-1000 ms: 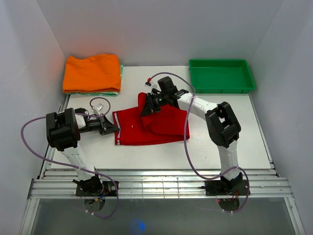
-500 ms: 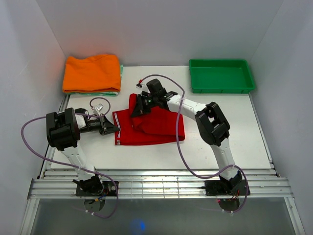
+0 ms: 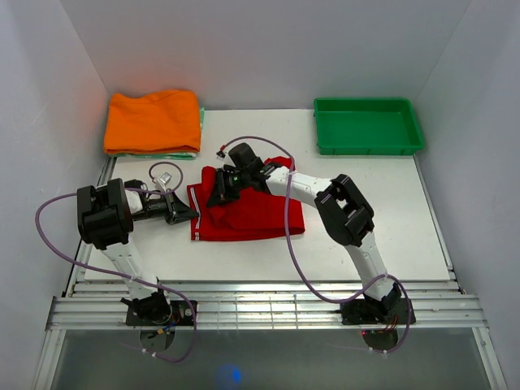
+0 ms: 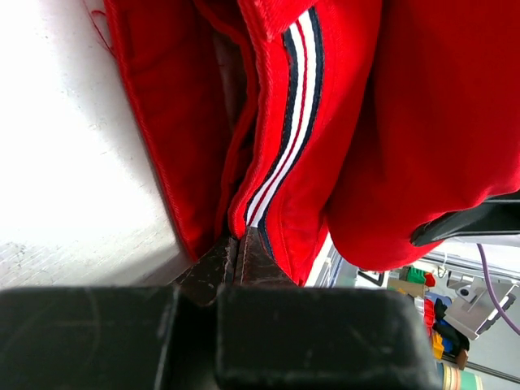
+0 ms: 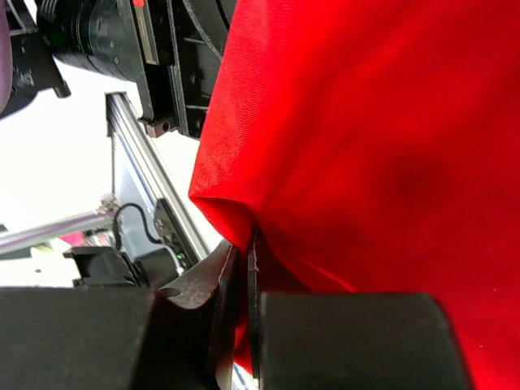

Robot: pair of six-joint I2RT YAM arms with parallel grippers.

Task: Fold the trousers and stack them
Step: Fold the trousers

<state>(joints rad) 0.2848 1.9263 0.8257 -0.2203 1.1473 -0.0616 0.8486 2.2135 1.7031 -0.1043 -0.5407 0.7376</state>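
Note:
The red trousers [image 3: 256, 213] lie half folded at the middle of the white table. My left gripper [image 3: 192, 214] is shut on their left edge, where a striped band [image 4: 284, 138] shows in the left wrist view. My right gripper [image 3: 217, 192] is shut on a raised fold of the red trousers [image 5: 366, 138] and holds it over the left part of the garment. In the left wrist view my left gripper [image 4: 237, 244] pinches the cloth. In the right wrist view my right gripper [image 5: 245, 244] pinches a red fold.
A folded orange garment [image 3: 153, 120] lies on a green one at the back left corner. A green tray [image 3: 368, 125] stands at the back right. White walls enclose the table [image 3: 382, 219] on three sides. A metal rail runs along the near edge.
My right gripper has carried the fold of the red trousers leftward across the garment, towards the left gripper. The left arm has not moved.

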